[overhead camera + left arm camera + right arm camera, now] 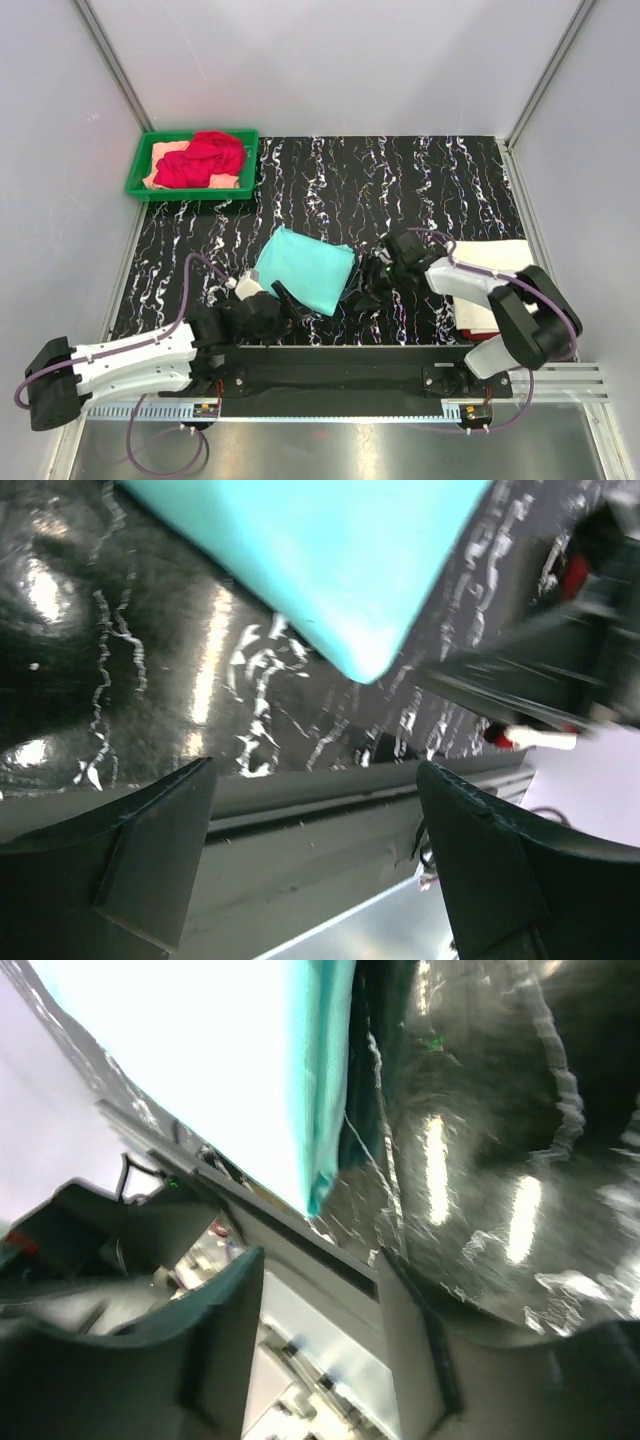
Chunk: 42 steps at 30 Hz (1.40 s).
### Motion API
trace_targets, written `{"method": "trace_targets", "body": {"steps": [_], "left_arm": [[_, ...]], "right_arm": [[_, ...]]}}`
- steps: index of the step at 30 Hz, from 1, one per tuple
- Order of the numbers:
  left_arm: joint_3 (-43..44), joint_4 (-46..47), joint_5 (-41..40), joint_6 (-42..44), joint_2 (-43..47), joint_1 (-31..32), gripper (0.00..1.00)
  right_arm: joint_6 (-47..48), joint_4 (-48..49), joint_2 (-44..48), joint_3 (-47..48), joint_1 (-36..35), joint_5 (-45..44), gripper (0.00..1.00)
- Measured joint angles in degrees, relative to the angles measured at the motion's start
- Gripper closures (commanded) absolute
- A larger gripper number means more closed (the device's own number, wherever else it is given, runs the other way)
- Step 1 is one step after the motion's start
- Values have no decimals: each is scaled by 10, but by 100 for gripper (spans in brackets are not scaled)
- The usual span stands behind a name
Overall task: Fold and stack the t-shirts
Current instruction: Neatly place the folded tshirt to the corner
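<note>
Neatly folded mint-teal t-shirt point(304, 268), flat rectangle, smooth cloth

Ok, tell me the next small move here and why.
Likely pinch the teal shirt at its right edge with the right gripper. The shirt lies folded flat, that gripper and the left gripper stand open and empty beside it, and the white shirt lies at the right, so carrying it over seems next.
</note>
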<state>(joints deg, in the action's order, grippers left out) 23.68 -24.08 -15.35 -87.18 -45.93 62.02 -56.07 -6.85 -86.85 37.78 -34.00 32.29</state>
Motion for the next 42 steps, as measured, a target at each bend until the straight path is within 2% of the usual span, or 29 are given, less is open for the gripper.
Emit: {"method": "trace_targets", "body": {"steps": [4,7,10,13,16,18,19,20,26,36,39,41,42], "left_arm": [[-37,49,-27,-43,-32,25,17],[-41,100,-71,-75,-84,65,14],[-35,125,-129,-130,-142,115,11],[-35,146,-179,-197,-173,166,11],[-40,163,-211,-234,-186,190,11],[-44,165,-226,-249,-186,196,12],[-46,162,-234,-254,-183,199,12],[-48,156,-242,-257,-178,201,12],[-51,94,-285,-269,-117,207,12],[-51,72,-311,-271,-98,207,14],[-51,77,-316,-272,-98,207,14],[-52,89,-320,-272,-103,207,14],[-53,96,-322,-272,-109,207,14]], "right_arm": [[66,-83,51,8,58,-14,38],[101,-118,68,7,125,-12,38],[131,-145,69,8,153,-13,39],[150,-155,64,11,152,-1,42],[156,-135,20,23,150,43,41],[152,-103,-14,19,141,72,36],[147,-88,-25,13,133,83,27],[141,-74,-31,6,122,92,22],[85,17,-62,-10,31,103,22],[-4,135,-115,7,-16,60,40],[-10,151,-132,18,-21,50,54],[-12,158,-142,21,-22,45,69],[-12,159,-145,22,-22,42,73]]}}
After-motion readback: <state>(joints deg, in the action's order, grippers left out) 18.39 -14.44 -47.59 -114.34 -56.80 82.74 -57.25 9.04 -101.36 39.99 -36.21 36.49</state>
